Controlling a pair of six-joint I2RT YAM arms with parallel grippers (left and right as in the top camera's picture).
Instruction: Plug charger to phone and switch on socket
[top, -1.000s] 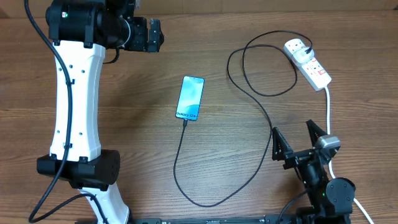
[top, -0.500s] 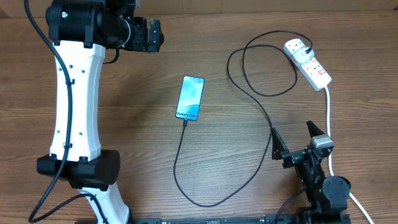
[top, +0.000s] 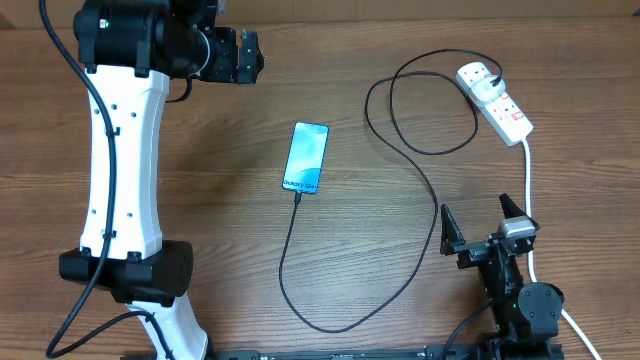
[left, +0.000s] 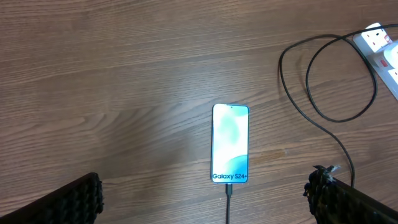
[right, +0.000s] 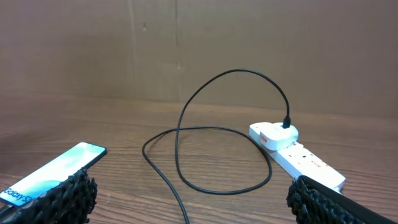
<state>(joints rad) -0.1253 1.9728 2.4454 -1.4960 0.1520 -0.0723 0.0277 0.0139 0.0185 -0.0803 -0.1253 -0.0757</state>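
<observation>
The phone (top: 306, 157) lies flat at the table's middle, screen lit, reading "Galaxy S24+" in the left wrist view (left: 230, 143). The black charger cable (top: 418, 190) is plugged into the phone's near end, loops across the table and ends in a white plug seated in the white socket strip (top: 495, 101) at the far right. The strip also shows in the right wrist view (right: 298, 155). My left gripper (left: 211, 199) is open, high above the phone. My right gripper (top: 482, 232) is open and empty, low near the front right, pointing at the cable loop.
The strip's thick white cord (top: 528, 185) runs toward the front edge past my right gripper. The left arm's white column (top: 120, 180) stands at the left. A brown wall (right: 199, 43) backs the table.
My right gripper has barely moved. The left arm, phone and cable have not moved.
</observation>
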